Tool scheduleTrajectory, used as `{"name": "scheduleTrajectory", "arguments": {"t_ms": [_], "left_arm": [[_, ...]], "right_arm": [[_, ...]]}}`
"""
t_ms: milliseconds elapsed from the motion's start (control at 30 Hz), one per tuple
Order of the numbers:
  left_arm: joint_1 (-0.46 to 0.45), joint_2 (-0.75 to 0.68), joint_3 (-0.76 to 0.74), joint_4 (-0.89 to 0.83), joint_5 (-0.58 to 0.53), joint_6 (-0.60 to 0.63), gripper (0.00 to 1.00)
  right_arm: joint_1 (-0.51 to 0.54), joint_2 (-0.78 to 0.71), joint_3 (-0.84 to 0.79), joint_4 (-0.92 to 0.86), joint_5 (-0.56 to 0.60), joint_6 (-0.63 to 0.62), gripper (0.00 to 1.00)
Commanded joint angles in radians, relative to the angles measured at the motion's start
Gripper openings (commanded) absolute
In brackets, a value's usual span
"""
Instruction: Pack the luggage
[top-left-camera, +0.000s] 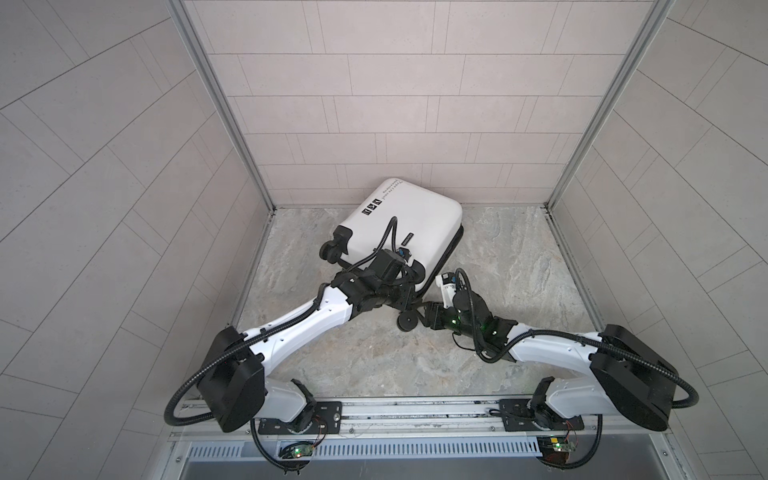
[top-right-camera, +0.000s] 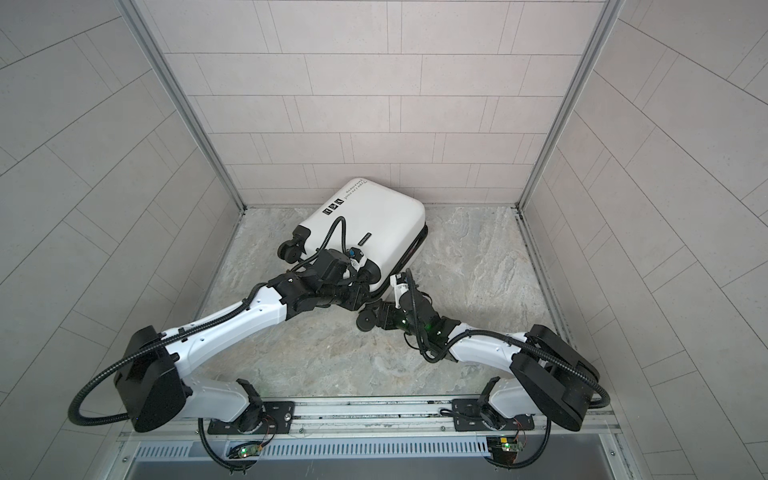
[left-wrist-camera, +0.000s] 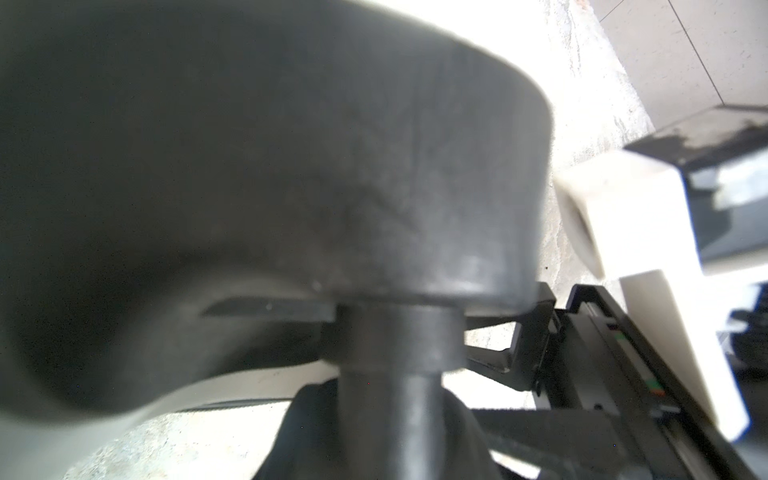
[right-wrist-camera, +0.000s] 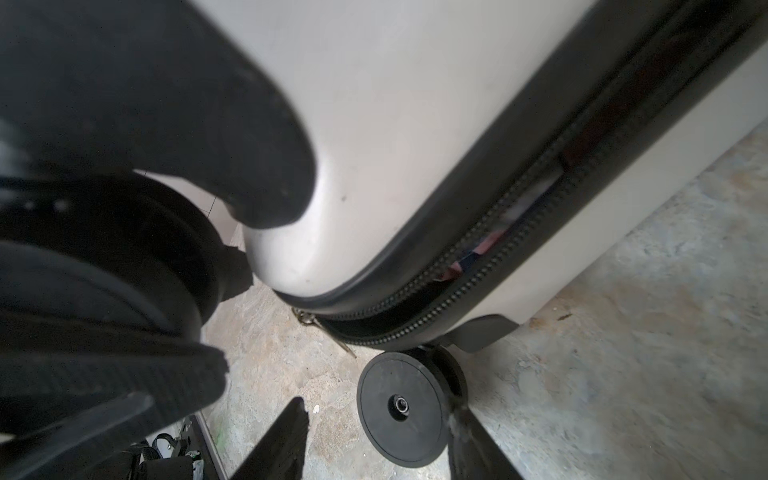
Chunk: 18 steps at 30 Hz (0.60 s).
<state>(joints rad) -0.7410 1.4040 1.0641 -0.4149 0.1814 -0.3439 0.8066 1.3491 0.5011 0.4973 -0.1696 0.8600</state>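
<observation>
Marble tabletop (top-left-camera: 498, 266) held the luggage (top-left-camera: 409, 220) at frame centre, lid down over contents (right-wrist-camera: 490, 245) but zip (right-wrist-camera: 469, 286) unclosed; left gripper (top-left-camera: 405, 291) seemingly clamped a wheel (left-wrist-camera: 291, 166), right gripper (right-wrist-camera: 376, 409) gaped empty.

The luggage (top-left-camera: 409, 226), a small white hard-shell suitcase with black text and three square icons, lies flat and askew at the back of the tabletop (top-left-camera: 498, 257), one corner near the wall (top-left-camera: 374, 124). Its lid is down, yet the black zipper (right-wrist-camera: 471, 279) by a wheel (right-wrist-camera: 401, 405) gapes, coloured contents showing inside.
</observation>
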Motion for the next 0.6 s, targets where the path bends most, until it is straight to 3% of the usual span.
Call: {"name": "scheduleTrajectory", "arguments": {"t_ms": [0, 167, 367, 567], "left_arm": [[-0.001, -0.001, 0.098, 0.2, 0.016, 0.025, 0.0], [-0.001, 0.046, 0.145, 0.228, 0.059, 0.016, 0.0], [-0.021, 0.101, 0.205, 0.23, 0.089, 0.027, 0.0], [-0.028, 0.121, 0.225, 0.245, 0.106, 0.026, 0.0]], "right_arm": [[0.025, -0.006, -0.024, 0.09, 0.086, -0.088, 0.58], [0.038, -0.058, -0.113, 0.243, 0.125, -0.147, 0.6], [0.08, -0.122, -0.094, 0.129, 0.186, -0.32, 0.6], [0.068, -0.081, -0.101, 0.193, 0.221, -0.355, 0.44]]}}
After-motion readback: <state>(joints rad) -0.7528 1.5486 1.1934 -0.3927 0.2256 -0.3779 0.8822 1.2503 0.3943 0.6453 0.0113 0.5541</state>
